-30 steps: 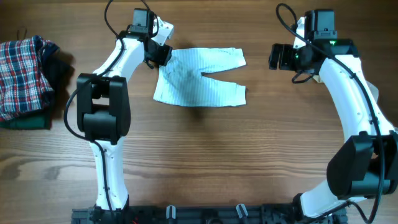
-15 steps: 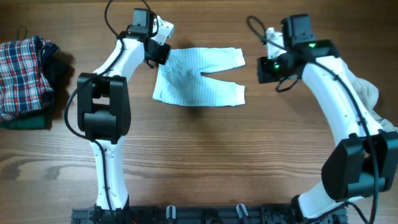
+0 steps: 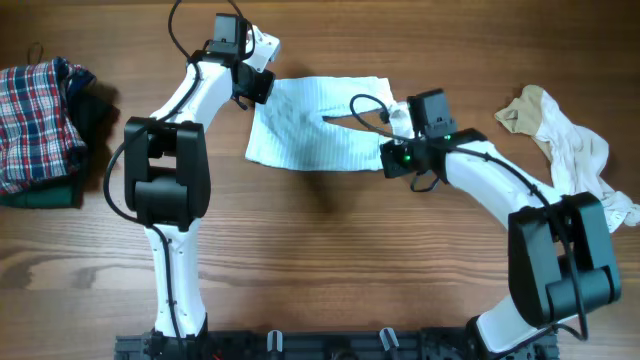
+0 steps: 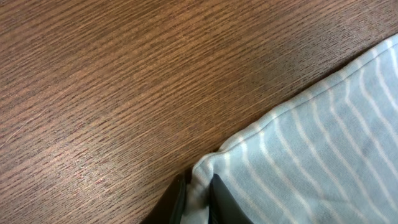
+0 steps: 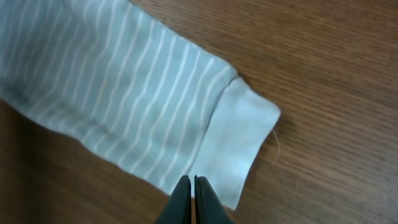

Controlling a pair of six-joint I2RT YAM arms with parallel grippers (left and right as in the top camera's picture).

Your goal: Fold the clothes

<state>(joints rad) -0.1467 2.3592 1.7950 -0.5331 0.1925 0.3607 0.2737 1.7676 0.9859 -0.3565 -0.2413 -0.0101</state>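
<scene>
Striped trousers point(image 3: 312, 128): a small pale-blue garment with thin white stripes, lying flat on the worktop point(image 3: 330, 260) at the far centre, between the two arms. The waist end is toward the left arm and the two legs point toward the right arm.
Trouser legs: the far leg runs straight along the far edge. The near leg ends in a plain cuff point(image 5: 239, 140) just beside the right hand.
Left hand point(image 3: 252, 88): at the far-left corner of the trousers. In the left wrist view its two dark fingers point(image 4: 221, 198) are clamped on a bunched corner of the striped cloth point(image 4: 311, 149), with bare wood all around that corner.
Right hand point(image 3: 390, 160): low over the worktop at the end of the near leg. In the right wrist view the fingers point(image 5: 202, 199) are pressed together, their tips at the near edge of the cuff. Whether any cloth is caught between them cannot be told.
Striped cloth in the right wrist view point(image 5: 118, 93): the leg lies smooth and slants away from the cuff.
Plaid pile point(image 3: 35, 105): red, white and blue checked clothing heaped at the left edge, well apart from the trousers, resting on a dark green item point(image 3: 40, 195).
Cream garment point(image 3: 565, 140): crumpled at the right edge, behind the right arm.
</scene>
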